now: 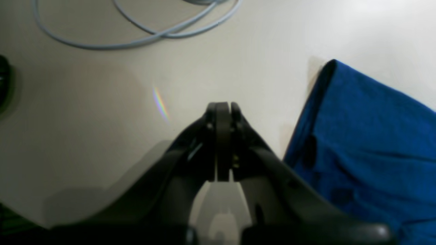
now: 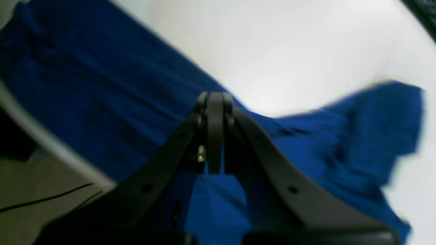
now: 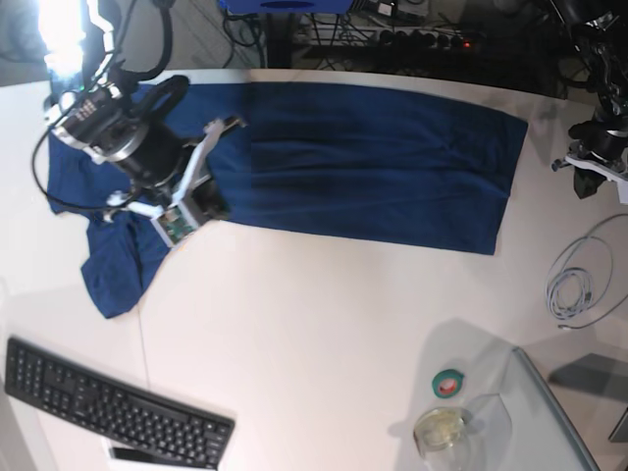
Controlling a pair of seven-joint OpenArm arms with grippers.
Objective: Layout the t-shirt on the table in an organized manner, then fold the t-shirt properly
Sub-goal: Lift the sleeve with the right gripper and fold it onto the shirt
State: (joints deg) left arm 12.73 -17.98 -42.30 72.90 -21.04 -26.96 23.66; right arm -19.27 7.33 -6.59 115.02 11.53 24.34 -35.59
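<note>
Base view shows the t-shirt [image 3: 373, 162] spread as a long dark blue band across the upper part of the white worktop [image 3: 314, 324], running from the upper left to the upper right of the frame, with one sleeve [image 3: 118, 260] hanging down at the left edge of the cloth. At the upper left, the right arm sits over the shirt's left end, and its claw [image 3: 211, 204] is well above the cloth near the shirt's lower edge. At the far right edge of the frame the left arm stands apart from the shirt, over bare worktop.

From the right wrist view, the right claw [image 2: 215, 98] has its jaws pressed together, with blue cloth [image 2: 102, 95] beneath and behind them; whether any fabric is pinched between the tips cannot be told, as the picture is blurred. In the left wrist view, the left claw [image 1: 223, 108] is also pressed together and holds nothing, hovering over bare white surface, with a corner of the shirt [image 1: 368, 136] at the right of the frame.

A grey cable [image 3: 579, 280] coils at the right of the base view, a black keyboard [image 3: 108, 397] lies at the lower left, and a roll of green tape [image 3: 449, 383] and a small glass dish [image 3: 442, 429] sit at the lower right.
</note>
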